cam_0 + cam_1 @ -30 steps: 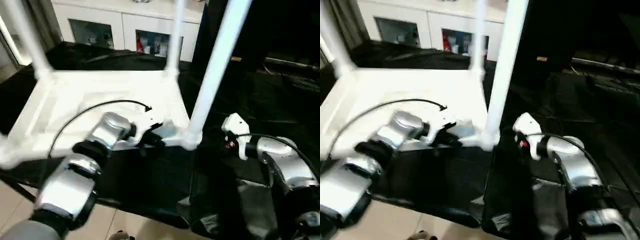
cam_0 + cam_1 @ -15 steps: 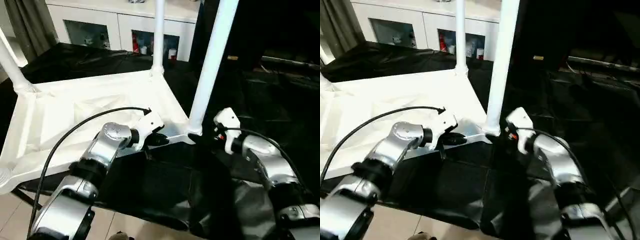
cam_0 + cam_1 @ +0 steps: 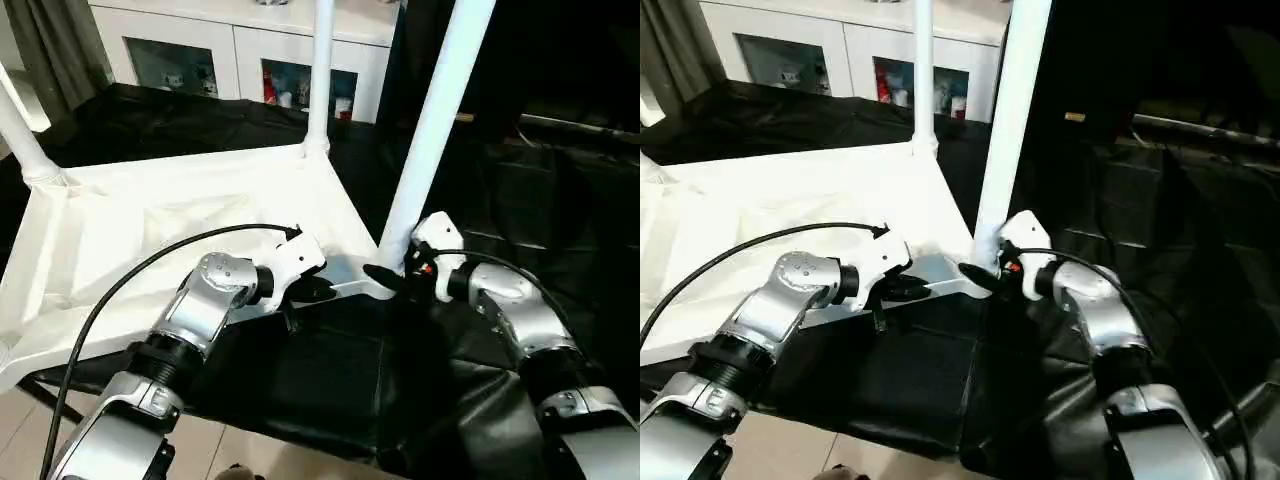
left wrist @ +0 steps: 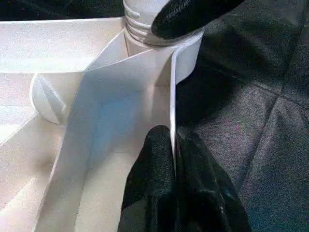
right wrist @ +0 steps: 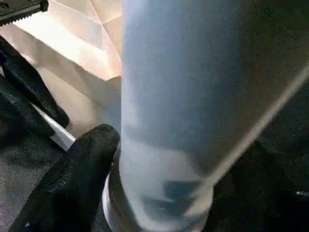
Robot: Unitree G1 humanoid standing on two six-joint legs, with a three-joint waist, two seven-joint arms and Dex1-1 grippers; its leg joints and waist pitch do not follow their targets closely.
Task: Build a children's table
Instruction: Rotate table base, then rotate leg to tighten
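Observation:
The children's table (image 3: 150, 230) lies upside down on a black cloth, its ribbed underside facing up. Three white legs stand up from its corner sockets: near right (image 3: 432, 130), far (image 3: 320, 70) and left (image 3: 20, 130). My left gripper (image 3: 322, 290) is shut on the thin rim wall (image 4: 172, 96) of the top, close to the near right corner. My right gripper (image 3: 386, 276) straddles the base of the near right leg (image 5: 164, 96). One finger (image 5: 91, 145) lies against the leg's collar; the other is hidden behind the leg.
A white cabinet (image 3: 200, 50) with glass doors stands behind the table. Black cloth (image 3: 320, 370) covers the work surface and hangs over its near edge above a tiled floor (image 3: 260, 455). A black cable (image 3: 150, 265) arcs over my left forearm. Dark clutter lies at the right.
My right gripper has moved left to the near right leg's base and now has it between its fingers. The left gripper has kept its hold on the rim. The camera has shifted.

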